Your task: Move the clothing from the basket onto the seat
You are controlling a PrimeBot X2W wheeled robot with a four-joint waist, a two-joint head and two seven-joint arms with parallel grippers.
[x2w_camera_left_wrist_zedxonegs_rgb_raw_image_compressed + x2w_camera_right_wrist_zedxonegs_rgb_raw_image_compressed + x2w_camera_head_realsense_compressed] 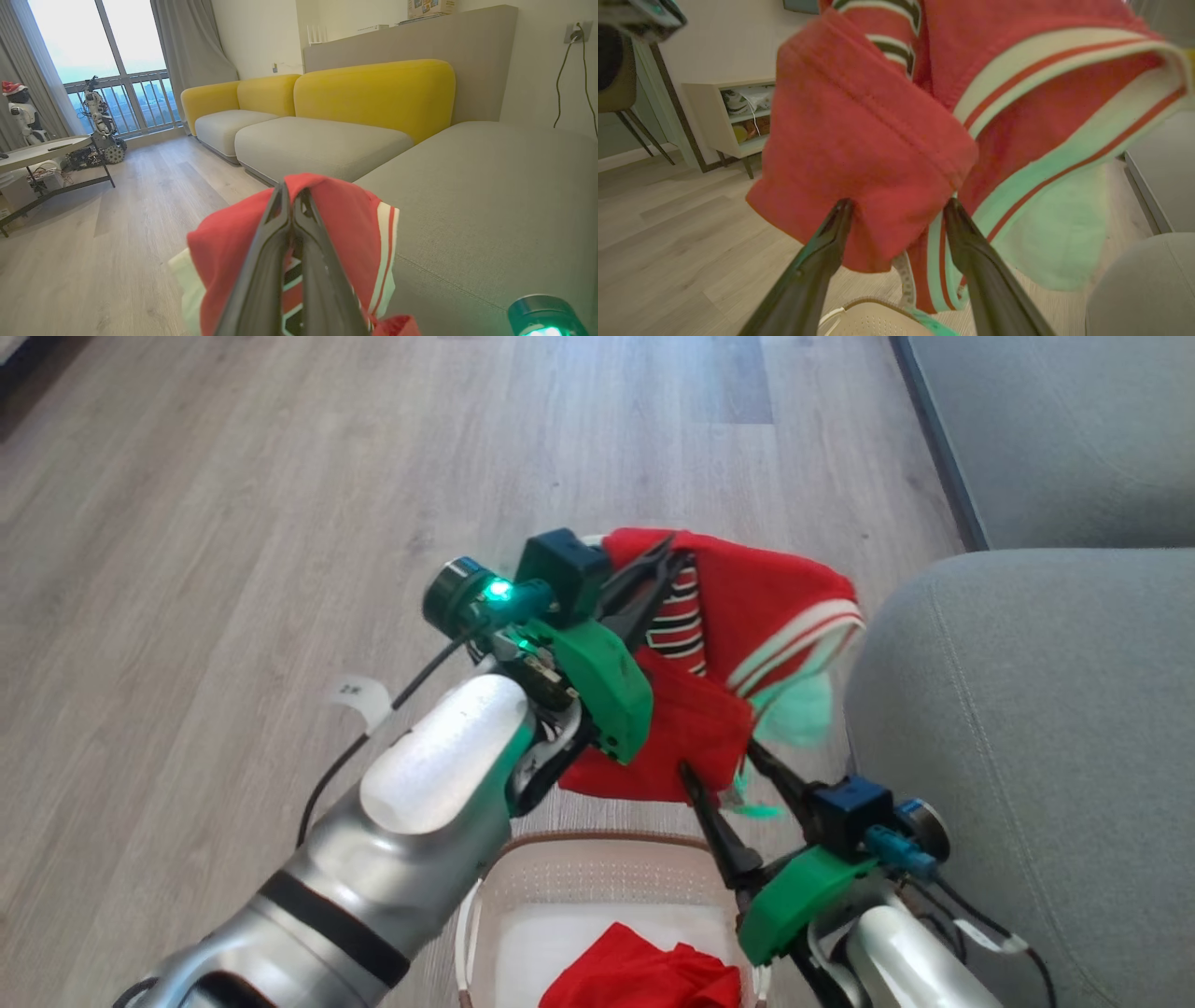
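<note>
A large grey-green seat [1027, 728] with a rounded edge sits at the right, beside a small cream perforated basket [597, 863] with a brown rim. A matte red garment [756, 588] with white stripe trim hangs above the basket, long axis vertical, its striped hem flaring toward the seat. The left gripper [667, 555] is pinched tight on its top. The right gripper [719, 758] is spread wide at the lower hem, gripping nothing. More red clothing [644, 975] lies in the basket.

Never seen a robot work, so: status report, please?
Left gripper shut on red garment, held above basket. Right gripper open around its hanging hem. Second red garment in basket. Seat alongside, nothing between.
</note>
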